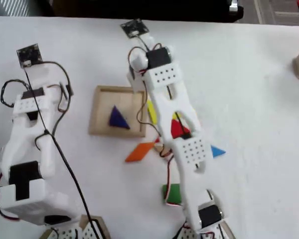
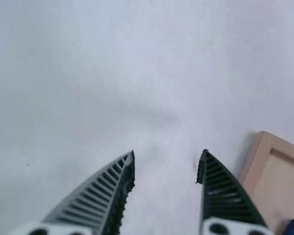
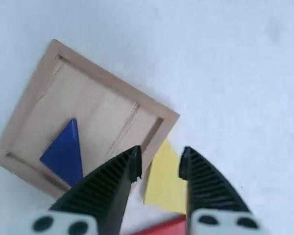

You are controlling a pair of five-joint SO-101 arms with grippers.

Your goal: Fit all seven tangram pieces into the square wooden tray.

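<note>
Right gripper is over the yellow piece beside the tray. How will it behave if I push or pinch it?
The yellow piece looks flat and rigid, so it probably won't bend or roll. On the smooth table it will likely slide when pushed. Its low edges offer the right gripper little to pinch, so it may slip.

One piece in.
Blue triangle lies inside the wooden tray; orange parallelogram just nearer, yellow piece at its right wall under my right arm.
</note>
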